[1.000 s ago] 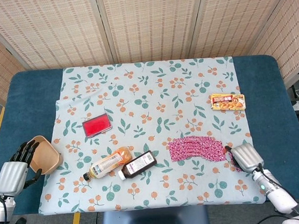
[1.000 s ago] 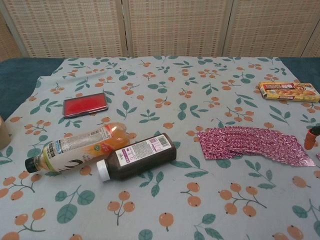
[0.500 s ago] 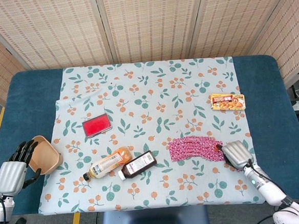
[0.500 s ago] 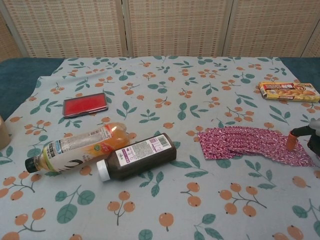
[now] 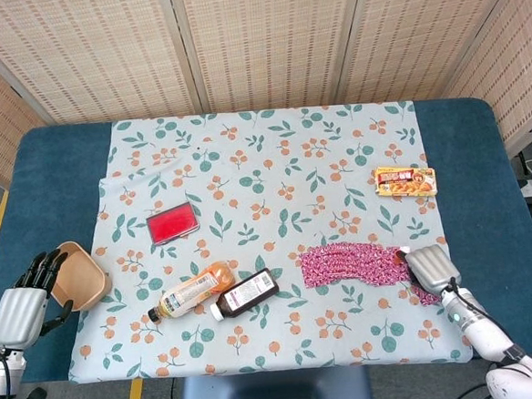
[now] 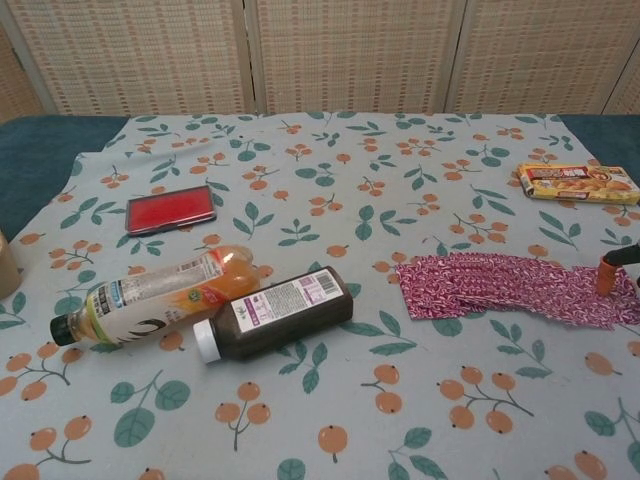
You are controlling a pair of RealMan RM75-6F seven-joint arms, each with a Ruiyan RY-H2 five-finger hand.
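Since half a second earlier, the right hand (image 5: 432, 268) had slid toward the table's right edge, resting on the pink patterned foil packet (image 5: 348, 264). Whether its fingers (image 6: 606, 277) pinched the foil could not be told; reaching seemed in hand, and a firm pinch looked needed next. The left hand (image 5: 22, 303) hung with fingers spread, empty, beside the tan wooden bowl (image 5: 78, 277).

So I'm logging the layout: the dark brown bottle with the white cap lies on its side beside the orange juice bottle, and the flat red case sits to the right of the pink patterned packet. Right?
Not quite. The flat red case sits well to the left of the pink patterned packet, as the head view shows. The dark brown bottle with the white cap does lie on its side beside the orange juice bottle.
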